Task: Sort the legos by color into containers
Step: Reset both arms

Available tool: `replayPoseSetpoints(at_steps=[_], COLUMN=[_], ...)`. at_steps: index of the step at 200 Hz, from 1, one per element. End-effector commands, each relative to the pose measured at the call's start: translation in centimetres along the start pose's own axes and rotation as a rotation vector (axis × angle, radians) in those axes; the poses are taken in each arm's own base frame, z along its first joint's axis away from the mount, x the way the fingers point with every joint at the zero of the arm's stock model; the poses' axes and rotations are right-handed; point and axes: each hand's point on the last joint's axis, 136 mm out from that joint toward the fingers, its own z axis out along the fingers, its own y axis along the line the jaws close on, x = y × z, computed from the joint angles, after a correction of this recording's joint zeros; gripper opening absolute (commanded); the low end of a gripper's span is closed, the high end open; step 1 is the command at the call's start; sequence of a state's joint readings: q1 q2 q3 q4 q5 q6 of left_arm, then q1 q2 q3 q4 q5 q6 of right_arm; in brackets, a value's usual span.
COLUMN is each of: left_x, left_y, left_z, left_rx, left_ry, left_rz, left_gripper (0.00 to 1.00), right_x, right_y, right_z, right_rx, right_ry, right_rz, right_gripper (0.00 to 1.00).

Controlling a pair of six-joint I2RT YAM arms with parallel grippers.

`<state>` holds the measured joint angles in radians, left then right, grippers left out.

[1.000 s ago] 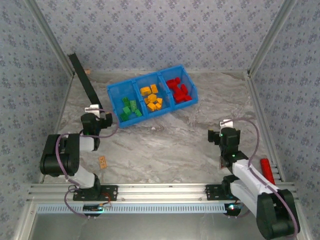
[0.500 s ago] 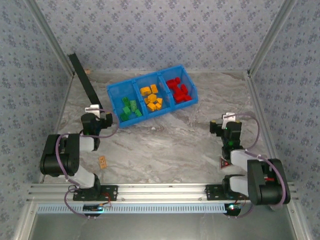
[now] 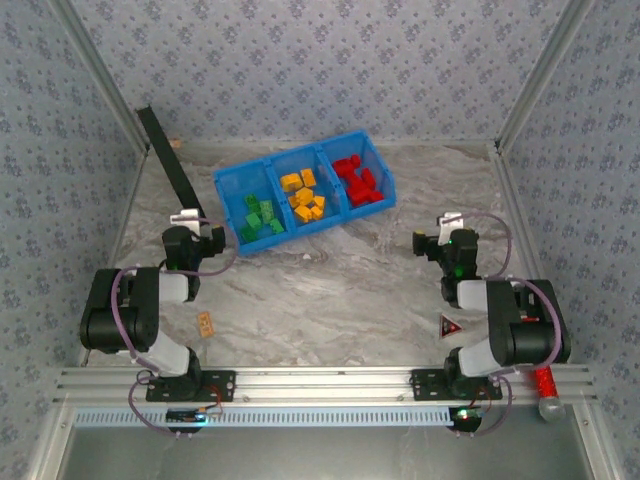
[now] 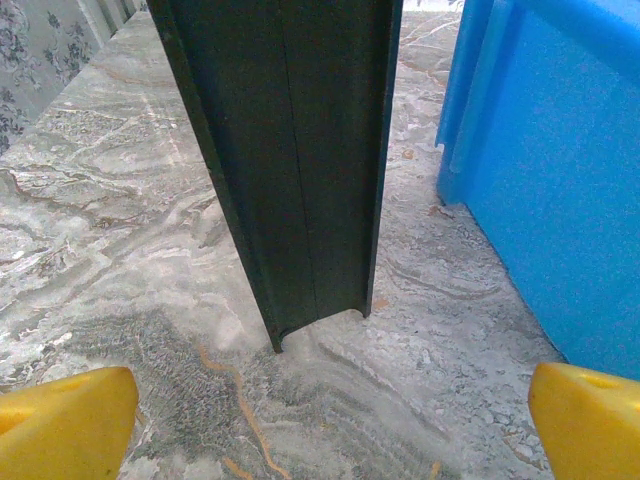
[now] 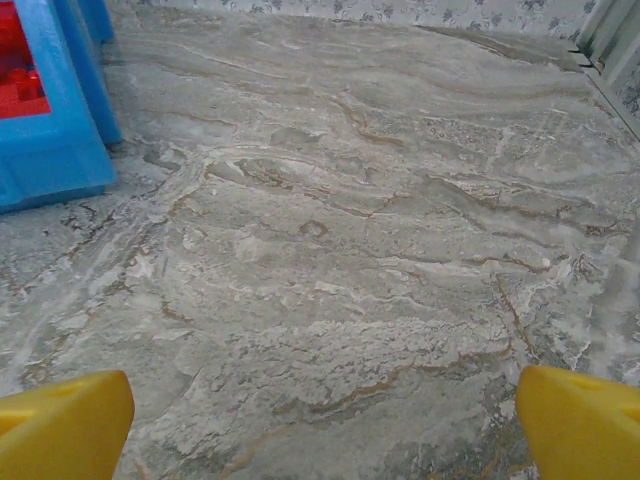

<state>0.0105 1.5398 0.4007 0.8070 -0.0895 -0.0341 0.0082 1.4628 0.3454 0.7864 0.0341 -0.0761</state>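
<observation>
Ahead of the left gripper [image 4: 320, 430], its yellow fingers [image 4: 60, 420] wide apart and holding nothing, the wrist view shows a dark bar [image 4: 290, 150] close by and the blue bin [image 4: 570, 180] just to the right. From above one counts three containers [image 3: 225, 190] side by side: green legos [image 3: 260, 218], orange-yellow legos [image 3: 305, 198], red legos [image 3: 358, 182]. The right gripper [image 5: 320, 430] is spread and empty too, the bin far to its left.

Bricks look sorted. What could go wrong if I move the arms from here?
1. The open left gripper points straight at the black bar, with the bin close on its right. Driving forward could hit the bar or shove the bin and spill legos.
2. The right arm is folded beside the triangular sign and a red cylinder by the front rail. A swing could knock either away.
</observation>
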Motion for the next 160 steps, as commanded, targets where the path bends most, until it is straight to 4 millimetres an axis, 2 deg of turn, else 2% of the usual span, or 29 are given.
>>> replayPoseSetpoints(at_steps=[1, 53, 160], left_x=[-0.9, -0.9, -0.9], left_y=[-0.4, -0.5, -0.5], left_z=[0.1, 0.1, 0.1], left_rx=[0.022, 0.023, 0.023], left_ry=[-0.022, -0.022, -0.021], left_rz=[0.004, 0.004, 0.004], left_gripper=[1.00, 1.00, 1.00], right_x=[-0.8, -0.5, -0.5], right_y=[0.1, -1.0, -1.0], right_z=[0.8, 1.3, 1.3], right_rx=[-0.017, -0.011, -0.012], right_ry=[-0.044, -0.001, -0.002], right_rz=[0.000, 0.062, 0.061], right_gripper=[1.00, 1.00, 1.00])
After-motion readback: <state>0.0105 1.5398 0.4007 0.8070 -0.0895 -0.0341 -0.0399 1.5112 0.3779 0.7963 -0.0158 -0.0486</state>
